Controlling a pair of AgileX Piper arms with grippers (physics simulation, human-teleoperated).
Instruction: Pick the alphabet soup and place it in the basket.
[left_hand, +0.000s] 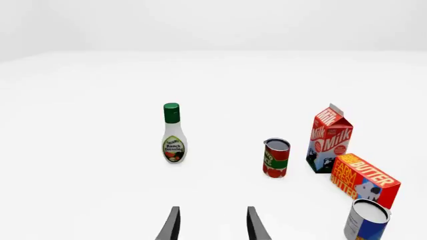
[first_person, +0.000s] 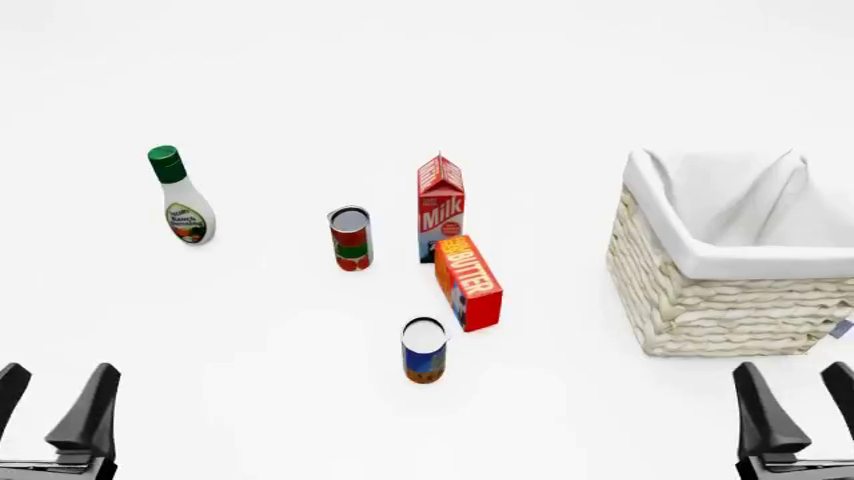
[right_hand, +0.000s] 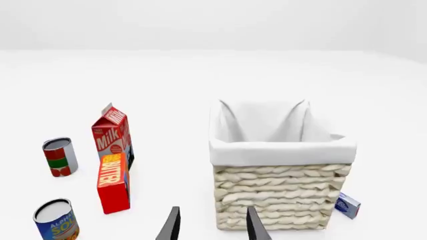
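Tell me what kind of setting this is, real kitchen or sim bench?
Most likely a simulated tabletop test scene, not a real kitchen: a plain white table with no room detail around it, a few grocery items such as the milk carton and alphabet soup, and a wicker basket.

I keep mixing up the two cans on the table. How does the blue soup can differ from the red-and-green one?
The soup can has a blue upper label over orange-brown; the red-and-green can is red with a green band. In the front view the soup can stands nearer the arms, just in front of the butter box; the red-and-green can stands farther back, left of the milk carton. Both stand upright and untouched.
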